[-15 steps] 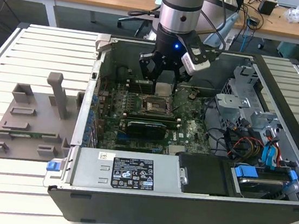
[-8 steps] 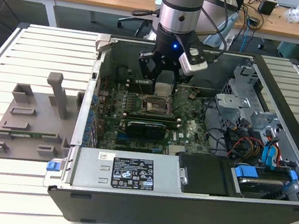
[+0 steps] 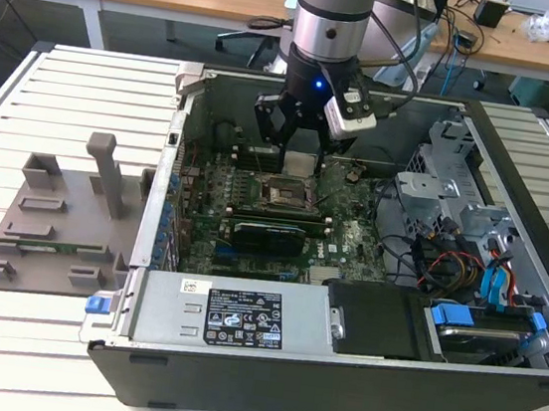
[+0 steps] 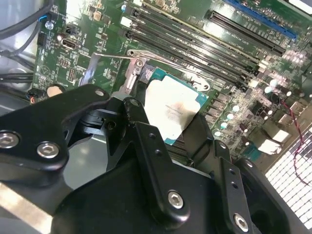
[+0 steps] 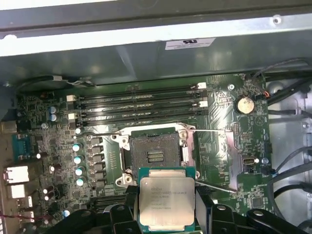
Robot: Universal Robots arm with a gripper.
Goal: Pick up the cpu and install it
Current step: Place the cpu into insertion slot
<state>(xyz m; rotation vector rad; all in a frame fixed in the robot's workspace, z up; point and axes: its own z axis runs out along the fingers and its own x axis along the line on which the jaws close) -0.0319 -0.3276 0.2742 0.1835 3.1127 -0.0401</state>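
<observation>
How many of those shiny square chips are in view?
1. The cpu is clamped in the gripper, hovering inside the computer case close to the empty socket. Any others could be hidden under the arm.

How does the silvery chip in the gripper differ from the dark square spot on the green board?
The cpu has a pale silvery top; the socket is dark with a metal frame. The cpu is held in the gripper off the board; the socket sits fixed on it, empty. Both are square.
</observation>
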